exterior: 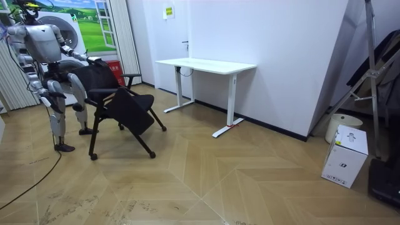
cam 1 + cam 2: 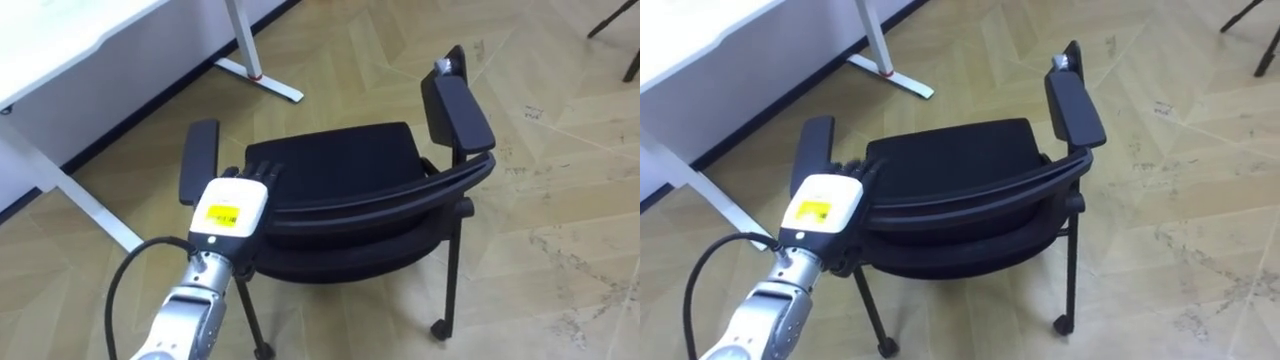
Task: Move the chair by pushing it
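1. Closest to you: the left hand (image 2: 228, 212) is on the top edge of the backrest (image 2: 390, 195), near its left end. The fingers (image 2: 262, 170) look fairly straight and lie over the rail, pressing on it rather than wrapped round anything.
2. The chair (image 2: 340, 160) stands right in front of the robot on the wood floor w/ its seat facing away. The white desk (image 2: 60, 40) is further off to the front-left.
3. Handling, imo: stiff frame, prob light, and there's a caster (image 2: 437, 328) on the leg, so it should roll w/ little force. The backrest rail is the obvious place to push, and the armrest (image 2: 458, 112) is a backup. One hand off-centre will likely swing it round, so push nearer the middle.
4. Views: the eye views give you the finger contact. The room view gives the robot upright behind the chair and the chair well apart from the desk. It also has the right hand (image 1: 42, 94) low at its side, too small to read.
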Robot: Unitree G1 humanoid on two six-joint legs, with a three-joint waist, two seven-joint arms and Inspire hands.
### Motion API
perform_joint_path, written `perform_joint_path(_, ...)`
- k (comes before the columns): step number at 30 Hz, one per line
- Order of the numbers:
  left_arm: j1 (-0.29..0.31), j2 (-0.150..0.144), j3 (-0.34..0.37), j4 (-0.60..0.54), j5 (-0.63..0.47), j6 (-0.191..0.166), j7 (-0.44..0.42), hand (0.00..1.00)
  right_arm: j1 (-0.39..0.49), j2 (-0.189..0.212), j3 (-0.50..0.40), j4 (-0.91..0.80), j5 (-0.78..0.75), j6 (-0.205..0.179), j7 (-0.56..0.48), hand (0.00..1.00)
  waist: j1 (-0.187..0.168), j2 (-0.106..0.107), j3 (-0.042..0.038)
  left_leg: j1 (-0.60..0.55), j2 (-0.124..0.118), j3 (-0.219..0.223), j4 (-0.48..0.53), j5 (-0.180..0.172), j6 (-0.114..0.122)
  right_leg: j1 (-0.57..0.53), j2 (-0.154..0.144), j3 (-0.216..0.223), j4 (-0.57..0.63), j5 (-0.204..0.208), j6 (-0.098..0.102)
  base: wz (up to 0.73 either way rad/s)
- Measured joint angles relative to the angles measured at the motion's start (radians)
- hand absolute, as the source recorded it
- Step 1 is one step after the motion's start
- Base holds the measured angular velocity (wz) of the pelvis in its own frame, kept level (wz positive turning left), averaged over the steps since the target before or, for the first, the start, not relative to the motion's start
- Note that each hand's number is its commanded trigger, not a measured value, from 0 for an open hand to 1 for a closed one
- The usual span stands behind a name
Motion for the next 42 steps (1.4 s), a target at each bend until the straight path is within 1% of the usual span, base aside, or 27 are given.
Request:
perform_joint_path(6, -0.009, -0.005, 0.002, 0.017, -0.001, 0.005, -0.001, 1.0, -0.003, 0.0, 0.0, -0.001, -0.001, 0.002, -0.005, 0.0, -0.002, -0.002, 0.0009, 0.003, 0.0, 0.003, 0.0, 0.0, 0.0, 0.0, 0.0, 0.007, -0.001, 0.0, 0.001, -0.01)
perform_joint_path(7, -0.014, -0.006, 0.002, 0.022, 0.0, 0.006, 0.0, 1.0, -0.003, 0.0, 0.0, -0.001, -0.001, 0.003, -0.007, 0.0, -0.003, -0.004, 0.001, 0.004, 0.0, 0.007, 0.0, 0.0, 0.0, 0.0, 0.0, 0.013, -0.001, 0.0, 0.001, -0.06)
perform_joint_path(8, -0.035, -0.009, 0.004, 0.045, -0.001, 0.006, -0.001, 1.0, -0.005, 0.001, 0.0, -0.002, 0.0, 0.003, -0.007, 0.0, -0.008, -0.006, 0.0012, 0.004, 0.0, 0.008, 0.0, 0.0, 0.0, -0.001, 0.0, 0.016, -0.002, 0.0, 0.001, -0.06)
perform_joint_path(9, -0.041, -0.008, 0.006, 0.049, -0.001, 0.007, -0.003, 1.0, -0.005, 0.003, 0.0, -0.005, 0.0, 0.003, -0.009, 0.0, -0.012, -0.007, 0.0016, 0.004, 0.0, 0.009, 0.0, 0.0, 0.0, -0.001, 0.0, 0.016, -0.002, 0.0, 0.001, -0.05)
perform_joint_path(10, -0.028, -0.001, 0.009, 0.034, -0.001, 0.007, -0.009, 1.0, 0.001, 0.005, 0.0, -0.014, 0.001, 0.003, -0.011, 0.0, -0.017, -0.009, 0.0006, 0.004, 0.0, 0.01, 0.0, 0.0, 0.0, -0.001, 0.0, 0.018, -0.002, 0.0, 0.001, 0.0)
perform_joint_path(13, -0.024, 0.006, 0.01, 0.025, 0.001, -0.003, -0.004, 1.0, -0.003, 0.005, -0.001, -0.028, -0.007, 0.009, -0.024, 0.0, -0.017, -0.009, -0.0001, 0.001, 0.0, 0.011, 0.0, 0.0, 0.0, -0.005, 0.0, 0.017, -0.002, 0.0, 0.001, 0.0)
perform_joint_path(15, -0.017, 0.007, 0.011, 0.018, 0.003, -0.006, 0.003, 1.0, -0.003, 0.006, -0.002, -0.047, -0.04, 0.008, -0.034, 0.0, -0.017, -0.01, -0.0005, -0.001, 0.0, 0.011, 0.001, 0.0, 0.0, -0.007, 0.0, 0.017, -0.002, 0.0, 0.001, 0.0)
perform_joint_path(17, -0.017, 0.014, 0.012, 0.013, 0.002, -0.018, 0.011, 1.0, -0.004, 0.004, -0.013, -0.052, -0.114, 0.003, -0.05, 0.0, -0.023, -0.014, -0.0028, -0.001, 0.0, 0.011, 0.001, 0.0, 0.0, -0.007, 0.0, 0.017, -0.001, 0.001, 0.0, 0.0)
perform_joint_path(19, -0.017, 0.017, 0.012, 0.012, 0.002, -0.02, 0.012, 1.0, -0.003, -0.001, -0.02, -0.058, -0.158, -0.001, -0.067, 0.0, -0.021, -0.014, -0.003, -0.001, 0.0, 0.012, 0.001, 0.0, 0.0, -0.007, 0.0, 0.017, 0.0, 0.001, 0.0, 0.0)
perform_joint_path(23, -0.012, 0.027, 0.011, 0.013, 0.001, -0.024, 0.013, 1.0, -0.005, -0.008, -0.031, -0.084, -0.277, -0.004, -0.136, 0.0, -0.022, -0.02, -0.005, 0.006, 0.0, 0.011, 0.001, 0.0, 0.0, -0.007, 0.0, 0.024, 0.01, 0.001, 0.0, -0.04)
perform_joint_path(25, -0.012, 0.029, 0.011, 0.014, 0.0, -0.026, 0.016, 1.0, -0.009, -0.013, -0.044, -0.085, -0.328, -0.005, -0.17, 0.0, -0.022, -0.025, -0.0033, 0.009, 0.0, 0.013, 0.001, 0.0, 0.0, -0.006, 0.0, 0.025, 0.015, 0.001, 0.0, -0.02)
perform_joint_path(28, -0.013, 0.03, 0.014, 0.018, -0.002, -0.03, 0.027, 1.0, -0.009, -0.034, -0.045, -0.121, -0.429, -0.005, -0.249, 0.0, -0.021, -0.035, 0.0007, 0.013, 0.0, 0.016, 0.001, 0.0, 0.0, -0.006, 0.0, 0.029, 0.018, 0.001, 0.0, -0.04)
perform_joint_path(30, -0.013, 0.03, 0.019, 0.02, -0.002, -0.035, 0.028, 1.0, -0.01, -0.046, -0.06, -0.165, -0.495, -0.004, -0.298, 0.0, -0.02, -0.042, 0.001, 0.013, 0.001, 0.023, 0.001, 0.0, 0.0, -0.011, 0.0, 0.034, 0.021, 0.001, 0.001, -0.09)
perform_joint_path(32, -0.014, 0.031, 0.023, 0.02, -0.002, -0.038, 0.028, 1.0, -0.025, -0.067, -0.072, -0.214, -0.566, -0.005, -0.366, 0.0, -0.015, -0.046, 0.0, 0.012, 0.001, 0.03, 0.002, -0.002, 0.003, -0.021, 0.0, 0.042, 0.021, 0.0, 0.002, -0.1)
perform_joint_path(34, -0.011, 0.032, 0.023, 0.017, -0.003, -0.039, 0.028, 1.0, -0.033, -0.077, -0.081, -0.248, -0.624, -0.007, -0.415, 0.0, -0.014, -0.051, 0.0, 0.015, 0.002, 0.035, 0.002, -0.003, 0.005, -0.021, 0.0, 0.044, 0.023, 0.0, 0.002, -0.03)
perform_joint_path(35, -0.008, 0.035, 0.025, 0.012, -0.003, -0.039, 0.029, 1.0, -0.032, -0.077, -0.083, -0.283, -0.667, -0.008, -0.449, 0.0, -0.014, -0.054, 0.0, 0.015, 0.002, 0.037, 0.002, -0.003, 0.005, -0.021, 0.0, 0.044, 0.023, 0.0, 0.002, -0.04)
perform_joint_path(39, 0.003, 0.036, 0.032, -0.004, -0.002, -0.043, 0.029, 1.0, -0.031, -0.077, -0.089, -0.38, -0.788, -0.012, -0.543, 0.0, -0.012, -0.057, 0.0, 0.014, 0.002, 0.046, 0.001, -0.004, 0.006, -0.022, 0.0, 0.047, 0.02, 0.001, 0.003, -0.01)
perform_joint_path(41, 0.003, 0.038, 0.035, -0.014, -0.002, -0.057, 0.028, 1.0, -0.028, -0.078, -0.088, -0.46, -0.854, -0.012, -0.589, 0.0, -0.002, -0.055, -0.0018, 0.003, 0.003, 0.048, 0.001, -0.004, 0.006, -0.036, 0.0, 0.048, 0.024, 0.001, 0.003, 0.0)
perform_joint_path(42, 0.0, 0.038, 0.035, -0.015, -0.002, -0.06, 0.028, 1.0, -0.026, -0.078, -0.088, -0.479, -0.875, -0.013, -0.6, 0.0, 0.002, -0.056, -0.0011, 0.002, 0.003, 0.049, 0.001, -0.004, 0.006, -0.038, 0.0, 0.048, 0.03, 0.001, 0.003, 0.0)
